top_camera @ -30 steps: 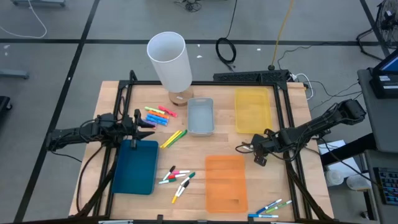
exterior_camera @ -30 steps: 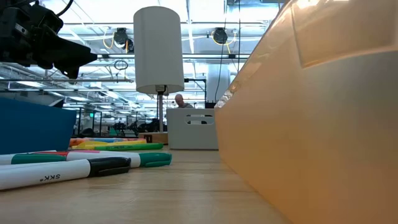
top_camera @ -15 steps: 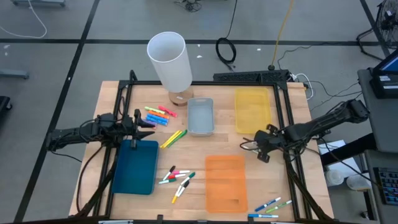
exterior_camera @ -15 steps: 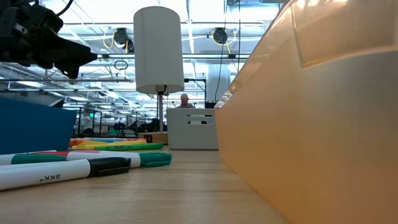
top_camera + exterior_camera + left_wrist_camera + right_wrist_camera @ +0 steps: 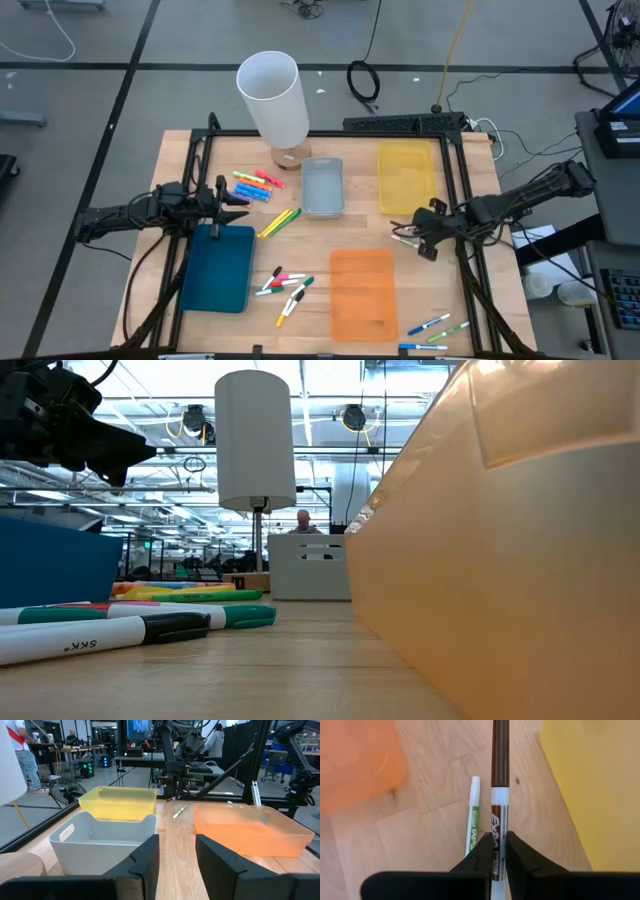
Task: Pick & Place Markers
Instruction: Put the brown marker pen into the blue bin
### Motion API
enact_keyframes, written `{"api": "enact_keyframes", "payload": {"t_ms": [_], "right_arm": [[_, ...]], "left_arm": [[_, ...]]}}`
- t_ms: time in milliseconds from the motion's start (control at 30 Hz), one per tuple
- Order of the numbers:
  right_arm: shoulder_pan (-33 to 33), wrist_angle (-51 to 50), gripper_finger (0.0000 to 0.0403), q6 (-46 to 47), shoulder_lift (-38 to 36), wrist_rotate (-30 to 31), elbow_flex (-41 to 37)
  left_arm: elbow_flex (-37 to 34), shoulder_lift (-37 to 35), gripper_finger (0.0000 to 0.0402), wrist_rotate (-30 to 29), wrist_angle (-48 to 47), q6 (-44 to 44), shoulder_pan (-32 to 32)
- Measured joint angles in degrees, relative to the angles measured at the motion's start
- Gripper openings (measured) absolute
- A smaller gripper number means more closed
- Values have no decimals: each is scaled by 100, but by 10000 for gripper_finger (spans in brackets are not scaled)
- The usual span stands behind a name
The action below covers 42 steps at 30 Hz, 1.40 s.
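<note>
My right gripper (image 5: pixel 402 236) hangs over the wood between the yellow tray (image 5: pixel 407 176) and the orange tray (image 5: pixel 363 293), shut on a white marker with a brown cap (image 5: pixel 499 780). Under it a white marker with a green label (image 5: pixel 471 822) lies flat on the table. More markers lie loose: neon ones (image 5: pixel 255 186), a yellow and a green one (image 5: pixel 280 222), white-bodied ones (image 5: pixel 285 285), and some at the near right (image 5: pixel 436 328). My left gripper (image 5: pixel 177 855) waits open at the table's left, level, above the blue tray's far end (image 5: pixel 222 233). My right gripper pinches the marker's white barrel (image 5: pixel 498 827) between its two fingers, a little behind the brown cap. The fingers slant down from the table's right side, and the marker lies along them. Its capped end sticks out past the fingertips. It looks lifted clear of the table.
A grey tray (image 5: pixel 323 186) sits mid-table at the far side. A tall white cylinder (image 5: pixel 273 98) stands on a wooden foot beside it. A black frame runs around the tabletop (image 5: pixel 465 270). White-bodied markers lie between the blue and orange trays.
My right gripper has risen with the brown-capped marker, drawn back a little toward the table's right edge and tipped. It has stayed shut. The green-labelled marker has stayed on the table.
</note>
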Motion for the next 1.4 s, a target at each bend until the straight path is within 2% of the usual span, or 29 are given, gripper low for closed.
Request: {"api": "enact_keyframes", "payload": {"t_ms": [467, 667, 933, 1167, 1300, 1400], "right_arm": [[0, 1053, 17, -632, -195, 33, 2], [1, 2412, 18, -1607, -194, 65, 2], [-9, 4425, 18, -3193, -117, 491, -44], [-11, 5622, 18, -3945, 213, 501, -46], [-11, 6318, 18, -4422, 542, 494, -48], [-11, 6911, 18, -4751, 846, 479, -48]], "left_arm": [[0, 1, 131, 0, 0, 1, -1], [0, 0, 131, -2, -2, 1, 0], [0, 0, 131, -2, 0, 1, 0], [0, 2, 131, -2, 9, 5, -1], [0, 24, 131, -7, 557, 223, -1], [-28, 22, 131, 52, 1522, 286, -8]]}}
